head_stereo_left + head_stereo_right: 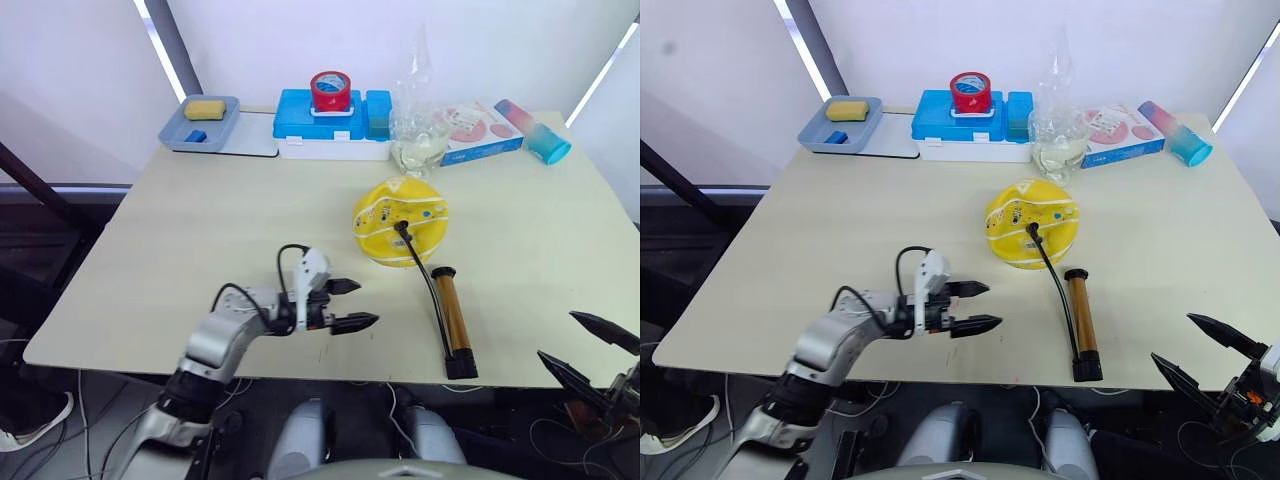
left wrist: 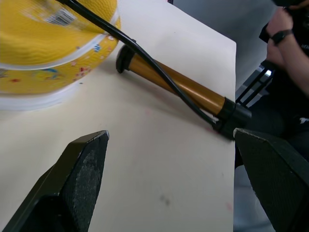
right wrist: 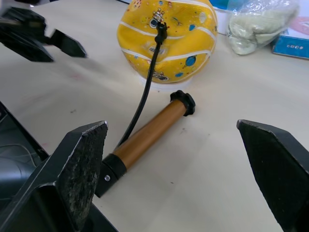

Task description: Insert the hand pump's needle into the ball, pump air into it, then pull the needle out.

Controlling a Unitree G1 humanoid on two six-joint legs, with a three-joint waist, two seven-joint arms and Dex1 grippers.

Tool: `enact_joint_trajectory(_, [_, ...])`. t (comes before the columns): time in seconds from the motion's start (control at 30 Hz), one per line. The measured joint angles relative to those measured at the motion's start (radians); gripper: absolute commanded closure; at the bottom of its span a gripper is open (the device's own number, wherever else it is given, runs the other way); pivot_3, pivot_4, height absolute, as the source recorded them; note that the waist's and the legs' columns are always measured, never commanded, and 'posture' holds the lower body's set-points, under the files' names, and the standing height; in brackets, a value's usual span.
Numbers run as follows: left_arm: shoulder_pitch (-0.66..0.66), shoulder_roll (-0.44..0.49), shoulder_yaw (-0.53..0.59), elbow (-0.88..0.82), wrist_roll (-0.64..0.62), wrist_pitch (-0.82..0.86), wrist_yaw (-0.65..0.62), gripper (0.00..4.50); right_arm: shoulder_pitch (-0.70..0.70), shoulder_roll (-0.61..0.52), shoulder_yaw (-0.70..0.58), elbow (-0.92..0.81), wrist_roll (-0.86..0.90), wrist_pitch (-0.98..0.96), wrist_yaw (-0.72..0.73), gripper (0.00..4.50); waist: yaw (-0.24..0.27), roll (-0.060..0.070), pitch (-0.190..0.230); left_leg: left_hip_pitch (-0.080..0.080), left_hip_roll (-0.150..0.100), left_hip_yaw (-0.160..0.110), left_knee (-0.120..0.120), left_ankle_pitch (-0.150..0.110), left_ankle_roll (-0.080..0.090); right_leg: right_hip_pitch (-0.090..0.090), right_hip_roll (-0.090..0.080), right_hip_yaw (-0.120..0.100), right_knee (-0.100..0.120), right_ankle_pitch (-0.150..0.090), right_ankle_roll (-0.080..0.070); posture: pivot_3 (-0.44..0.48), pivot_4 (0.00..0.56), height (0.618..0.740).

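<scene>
**Operator:** Right wrist view gives me the best read. My right tool (image 3: pixel 174 159) is spread wide with nothing in it, and the slim copper-brown metal hand pump (image 3: pixel 150 134) lies flat on the pale desk (image 3: pixel 231 193) straight ahead of it, between the fingers' line of sight. Beyond the pump sits the yellow rubber ball with white stripes and cartoon prints (image 3: pixel 181 46).

**Spotter:** And the needle?

**Operator:** The thin black hose (image 3: pixel 145 104) runs from the pump's near end up to the ball, and its small black needle fitting (image 3: pixel 161 30) already sits on the ball's top. The pin itself I can't make out, so I can't say how deep it is.

**Spotter:** Left side?

**Operator:** Left tool (image 1: pixel 345 305) is also wide and empty, hovering over the desk with the pump off to its right and the ball ahead-right.

**Spotter:** How will it all handle?

**Operator:** I judge the ball soft and sagging, so it will dent and roll; it wants steadying low on its flank. The pump looks light, stiff and smooth, likely slippery on the barrel. I'd grip the black ends. The needle seems fragile, so no side-loading the hose.
</scene>
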Motion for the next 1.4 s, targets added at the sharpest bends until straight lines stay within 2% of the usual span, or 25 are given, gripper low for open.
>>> enact_joint_trajectory(0.13, [-0.038,-0.062,-0.059,0.049,0.026,0.033,0.035,0.09,0.013,0.0,0.0,-0.025,0.013,0.018,-0.003,0.0,-0.001,0.0,0.0,0.0,0.0,0.0,0.0,0.0,0.0,0.0,0.001,0.0,0.0,0.0,0.0,0.0,0.15,0.737])
enact_joint_trajectory(0.27, [-0.088,-0.194,-0.086,0.169,0.047,0.075,0.108,0.09,0.005,-0.002,0.001,-0.045,0.014,0.021,-0.01,0.0,0.001,0.0,0.0,-0.001,0.0,-0.001,0.002,0.0,0.001,0.0,0.001,0.0,0.0,0.0,0.0,0.0,0.15,0.737])
enact_joint_trajectory(0.57, [-0.118,-0.355,-0.087,0.326,0.055,0.15,0.189,0.09,0.006,-0.019,0.002,-0.049,0.01,0.042,-0.012,0.0,-0.001,0.0,0.0,-0.001,0.0,-0.001,0.002,-0.001,0.001,0.0,0.001,0.001,0.0,0.0,0.0,0.0,0.15,0.737])
enact_joint_trajectory(0.73, [-0.119,-0.428,-0.076,0.364,0.053,0.173,0.213,0.09,0.017,-0.033,0.002,-0.025,-0.016,0.042,0.003,0.0,0.001,0.0,0.0,-0.002,-0.001,-0.001,0.003,-0.001,0.002,0.0,0.0,0.0,0.0,0.0,0.0,0.0,0.15,0.737])
enact_joint_trajectory(0.93, [-0.137,-0.47,-0.052,0.411,0.053,0.175,0.233,0.09,0.032,-0.033,0.002,-0.014,-0.022,0.039,0.02,0.0,0.0,0.0,0.0,-0.002,0.0,-0.001,0.003,-0.001,0.002,0.0,0.0,0.0,0.0,0.0,0.0,0.0,0.15,0.737])
enact_joint_trajectory(0.97, [-0.14,-0.471,-0.052,0.417,0.054,0.173,0.233,0.59,0.032,-0.033,0.002,-0.013,-0.022,0.038,0.021,0.0,0.0,0.0,0.0,-0.002,0.0,-0.001,0.003,-0.001,0.002,0.0,0.0,0.0,0.0,0.0,0.0,0.0,0.15,0.737])
enact_joint_trajectory(1.0, [-0.14,-0.471,-0.05,0.421,0.055,0.169,0.232,0.79,0.033,-0.033,0.002,-0.012,-0.023,0.037,0.023,0.0,-0.001,0.0,0.0,-0.002,0.0,-0.001,0.003,-0.001,0.002,0.0,0.0,0.0,0.0,0.0,0.0,0.0,0.15,0.737])
enact_joint_trajectory(1.1, [-0.14,-0.471,-0.045,0.431,0.056,0.165,0.232,2.3,0.035,-0.033,0.002,-0.012,-0.03,0.035,0.025,0.0,0.0,0.0,0.0,-0.002,0.0,-0.001,0.003,-0.001,0.002,0.0,0.0,0.0,0.0,0.0,0.0,0.0,0.15,0.737])
enact_joint_trajectory(1.13, [-0.14,-0.471,-0.044,0.431,0.056,0.164,0.232,2.61,0.036,-0.033,0.002,-0.012,-0.03,0.035,0.025,0.0,0.0,0.0,0.0,-0.002,0.0,-0.001,0.003,-0.001,0.002,0.0,0.0,0.0,0.0,0.0,0.0,0.0,0.15,0.737])
enact_joint_trajectory(1.2, [-0.14,-0.471,-0.04,0.431,0.056,0.164,0.232,3.66,0.037,-0.032,0.002,-0.012,-0.033,0.029,0.026,0.0,0.0,0.0,0.0,-0.002,0.0,-0.001,0.003,-0.001,0.002,0.0,0.0,0.0,0.0,0.0,0.0,0.0,0.15,0.737])
enact_joint_trajectory(1.27, [-0.139,-0.471,-0.035,0.43,0.056,0.165,0.232,4.45,0.04,-0.032,0.002,-0.012,-0.037,0.023,0.026,0.0,0.0,0.0,0.0,-0.002,0.0,-0.001,0.003,-0.001,0.002,0.0,0.0,0.0,0.0,0.0,0.0,0.0,0.15,0.737])
enact_joint_trajectory(1.4, [-0.128,-0.464,-0.026,0.424,0.056,0.169,0.233,4.45,0.044,-0.029,0.002,-0.01,-0.044,0.016,0.027,0.0,0.0,0.0,0.0,-0.002,0.0,-0.001,0.003,-0.001,0.002,0.0,0.0,0.0,0.0,0.0,0.0,0.0,0.15,0.737])
